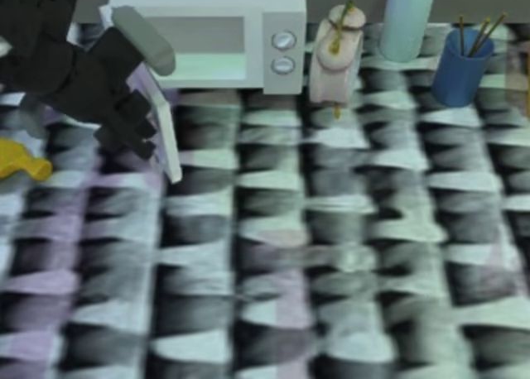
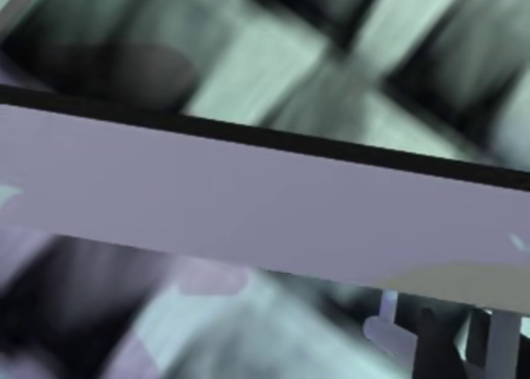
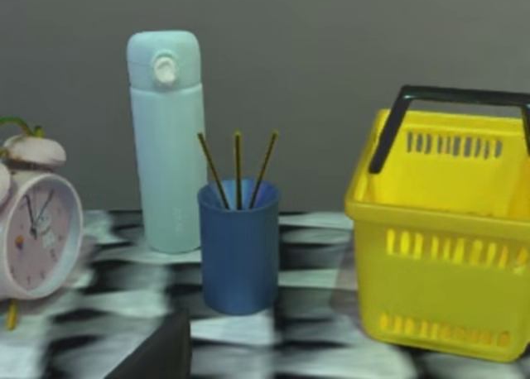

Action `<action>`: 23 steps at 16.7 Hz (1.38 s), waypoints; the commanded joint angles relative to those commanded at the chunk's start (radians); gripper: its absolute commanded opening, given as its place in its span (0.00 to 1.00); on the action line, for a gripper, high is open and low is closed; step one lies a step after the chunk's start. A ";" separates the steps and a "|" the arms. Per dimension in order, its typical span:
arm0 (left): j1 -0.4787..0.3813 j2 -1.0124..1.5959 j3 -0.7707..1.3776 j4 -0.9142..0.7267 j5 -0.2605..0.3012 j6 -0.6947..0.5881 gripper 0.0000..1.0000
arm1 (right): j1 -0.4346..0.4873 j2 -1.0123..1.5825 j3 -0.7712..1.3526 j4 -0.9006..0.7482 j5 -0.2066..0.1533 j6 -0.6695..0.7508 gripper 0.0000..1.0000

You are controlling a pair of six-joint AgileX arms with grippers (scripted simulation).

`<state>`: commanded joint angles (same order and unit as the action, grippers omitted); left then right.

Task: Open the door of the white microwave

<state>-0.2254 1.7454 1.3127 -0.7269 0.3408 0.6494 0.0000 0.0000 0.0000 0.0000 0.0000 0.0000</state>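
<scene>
The white microwave [image 1: 248, 31] stands at the back left of the table, its two silver knobs [image 1: 283, 52] on its right side. Its door [image 1: 168, 139] is swung wide open toward the front, and the pale cavity [image 1: 199, 44] shows. My left gripper [image 1: 137, 131] is pressed against the door's outer face near its free edge and is shut on it. In the left wrist view the door [image 2: 265, 205] fills the frame as a broad lavender band. My right gripper [image 3: 157, 354] is parked off the top view's right, seen only as a dark wedge in the right wrist view.
An alarm clock [image 1: 335, 52], a mint flask [image 1: 407, 15] and a blue cup with sticks [image 1: 462, 64] stand right of the microwave. A yellow basket [image 3: 447, 230] sits right of the cup. A yellow object [image 1: 21, 160] lies at the left edge.
</scene>
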 joint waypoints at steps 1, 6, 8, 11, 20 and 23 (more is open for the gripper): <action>0.010 0.002 0.003 -0.011 0.009 0.026 0.00 | 0.000 0.000 0.000 0.000 0.000 0.000 1.00; 0.065 0.006 0.011 -0.067 0.060 0.164 0.00 | 0.000 0.000 0.000 0.000 0.000 0.000 1.00; 0.073 0.003 0.014 -0.073 0.068 0.181 0.00 | 0.000 0.000 0.000 0.000 0.000 0.000 1.00; 0.073 0.003 0.014 -0.073 0.068 0.181 0.00 | 0.000 0.000 0.000 0.000 0.000 0.000 1.00; 0.073 0.003 0.014 -0.073 0.068 0.181 0.00 | 0.000 0.000 0.000 0.000 0.000 0.000 1.00; 0.073 0.003 0.014 -0.073 0.068 0.181 0.00 | 0.000 0.000 0.000 0.000 0.000 0.000 1.00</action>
<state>-0.1529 1.7489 1.3264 -0.7995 0.4084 0.8303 0.0000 0.0000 0.0000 0.0000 0.0000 0.0000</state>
